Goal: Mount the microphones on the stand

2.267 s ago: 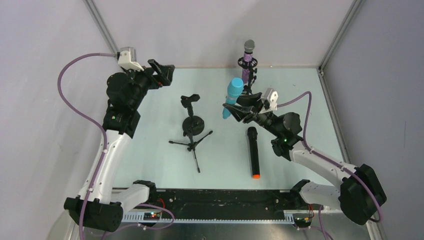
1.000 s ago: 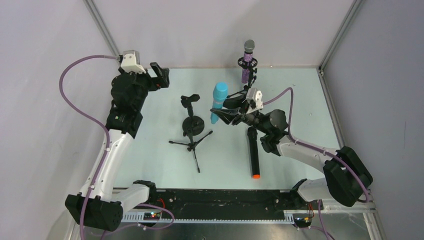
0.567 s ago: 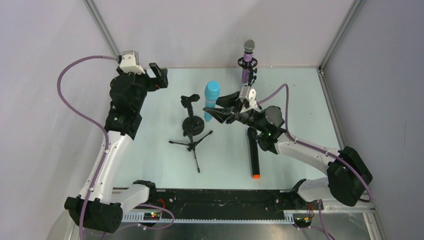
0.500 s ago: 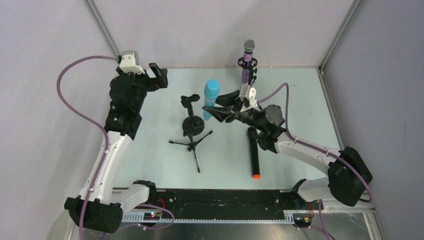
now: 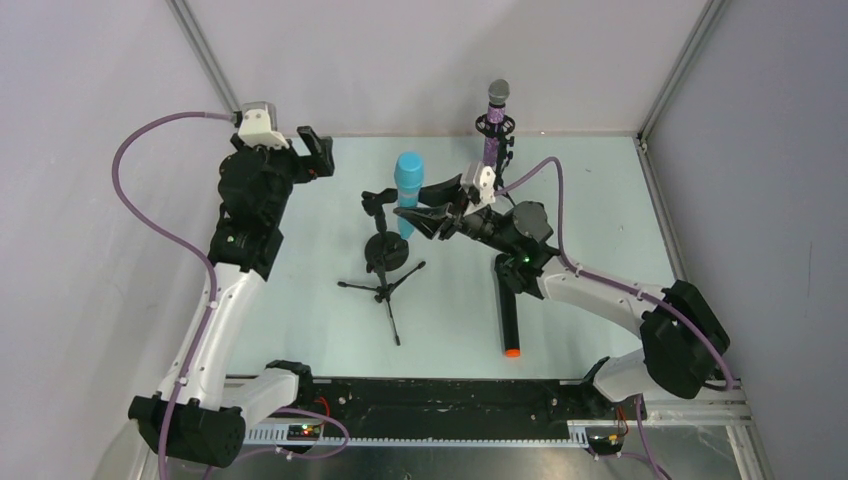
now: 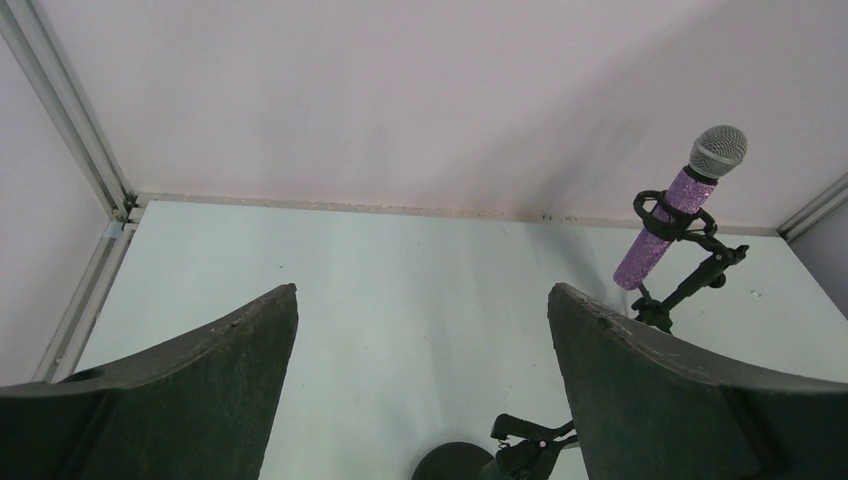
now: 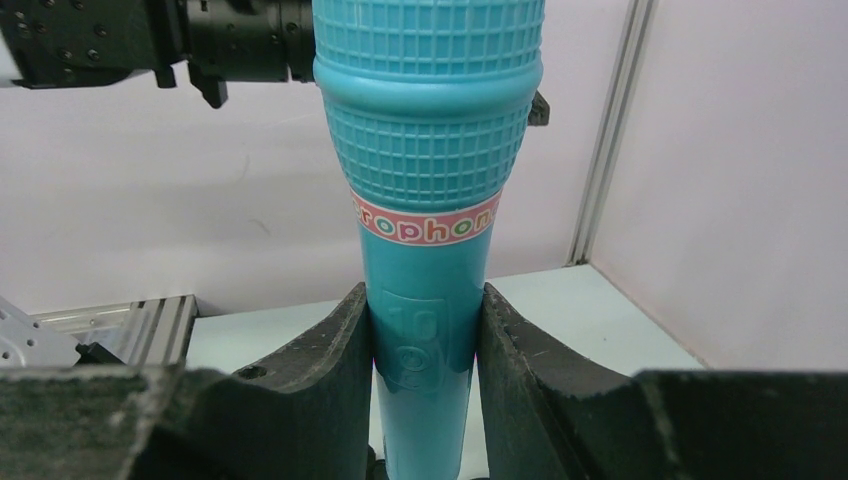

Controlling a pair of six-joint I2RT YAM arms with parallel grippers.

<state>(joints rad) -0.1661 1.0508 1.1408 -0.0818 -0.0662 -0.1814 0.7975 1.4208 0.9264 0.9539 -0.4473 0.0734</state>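
Observation:
My right gripper [image 5: 409, 214] [image 7: 427, 300] is shut on the handle of the light-blue microphone [image 5: 406, 190] [image 7: 430, 150]. It holds it upright, head up, just right of the empty clip [image 5: 378, 200] of the round-based stand [image 5: 385, 248]. The purple glittery microphone [image 5: 492, 128] [image 6: 664, 227] sits clipped in the back stand [image 5: 503, 152] [image 6: 690, 285]. The black microphone with the orange end [image 5: 508, 305] lies flat on the table. My left gripper [image 5: 318, 150] [image 6: 422, 300] hangs open and empty at the back left.
A small black tripod stand [image 5: 385, 290] lies in front of the round base. Grey walls and metal corner posts [image 5: 205, 55] close in the pale table [image 5: 300, 280]. The left wrist view catches the round base [image 6: 450, 462] and clip [image 6: 530, 450] at its bottom edge.
My right gripper has carried the light-blue microphone leftward, from the table's middle to beside the round-based stand's clip. The left arm has barely moved.

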